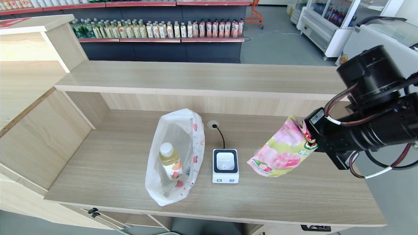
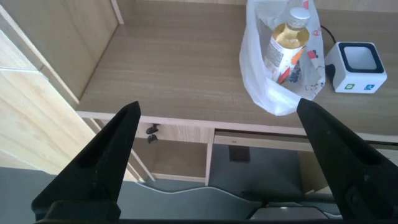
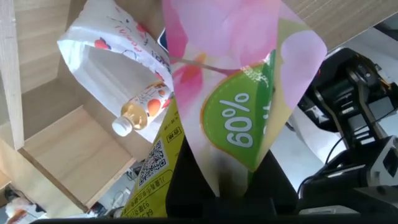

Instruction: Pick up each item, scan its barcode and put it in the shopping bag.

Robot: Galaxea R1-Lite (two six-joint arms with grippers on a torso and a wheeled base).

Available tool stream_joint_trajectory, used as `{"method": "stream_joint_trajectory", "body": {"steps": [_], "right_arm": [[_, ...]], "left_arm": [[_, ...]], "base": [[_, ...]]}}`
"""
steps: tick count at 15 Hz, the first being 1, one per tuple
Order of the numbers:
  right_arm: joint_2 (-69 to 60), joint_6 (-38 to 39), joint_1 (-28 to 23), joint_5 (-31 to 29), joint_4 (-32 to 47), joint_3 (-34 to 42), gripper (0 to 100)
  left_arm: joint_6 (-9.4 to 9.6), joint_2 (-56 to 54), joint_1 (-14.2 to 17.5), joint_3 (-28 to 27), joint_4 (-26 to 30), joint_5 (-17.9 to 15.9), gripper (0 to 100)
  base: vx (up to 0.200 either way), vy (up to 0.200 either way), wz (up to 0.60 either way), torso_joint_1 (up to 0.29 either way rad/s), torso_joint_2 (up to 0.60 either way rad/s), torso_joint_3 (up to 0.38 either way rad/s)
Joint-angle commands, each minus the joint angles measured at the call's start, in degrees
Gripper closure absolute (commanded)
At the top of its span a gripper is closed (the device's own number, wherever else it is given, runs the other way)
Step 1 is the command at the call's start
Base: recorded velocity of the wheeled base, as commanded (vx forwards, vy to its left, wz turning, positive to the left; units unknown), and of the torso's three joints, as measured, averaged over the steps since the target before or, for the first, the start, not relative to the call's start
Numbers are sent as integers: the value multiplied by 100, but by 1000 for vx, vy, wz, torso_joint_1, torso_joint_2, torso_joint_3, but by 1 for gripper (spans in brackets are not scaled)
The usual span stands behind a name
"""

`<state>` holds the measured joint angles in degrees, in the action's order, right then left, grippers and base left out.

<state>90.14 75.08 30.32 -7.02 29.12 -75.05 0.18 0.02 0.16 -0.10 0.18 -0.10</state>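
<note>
Scan step: right jaws pinch pouch mid-right of frame, raised just beside scanner. Left jaws spread. Next, likely: face pouch to scanner, then drop into bag holding bottle.

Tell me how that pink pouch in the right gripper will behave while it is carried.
The pink pouch hangs bent and creased from the right gripper, so it is probably floppy and light. Held by one edge, it may swing or twist, which could make it harder to present squarely to the scanner.
</note>
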Motion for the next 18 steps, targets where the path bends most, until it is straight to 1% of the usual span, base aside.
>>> {"method": "stream_joint_trajectory", "body": {"steps": [1,3,5,9,18], "right_arm": [[443,-2,-149,25,-12,-19,100],[725,24,-184,69,-56,-89,100],[1146,24,-325,263,-100,-80,100],[1788,24,-483,272,-548,-98,100],[2263,77,-465,553,-671,-661,100]], "left_arm": [[8,-2,2,1,-1,1,0],[-1,-2,2,1,-1,1,0],[8,-2,2,1,-1,1,0],[8,-2,2,1,-1,1,0],[17,-2,2,1,-1,1,0]], "base": [[0,200,0,2,2,2],[0,0,0,0,0,0],[0,0,0,0,0,0],[0,0,0,0,0,0],[0,0,0,0,0,0]]}}
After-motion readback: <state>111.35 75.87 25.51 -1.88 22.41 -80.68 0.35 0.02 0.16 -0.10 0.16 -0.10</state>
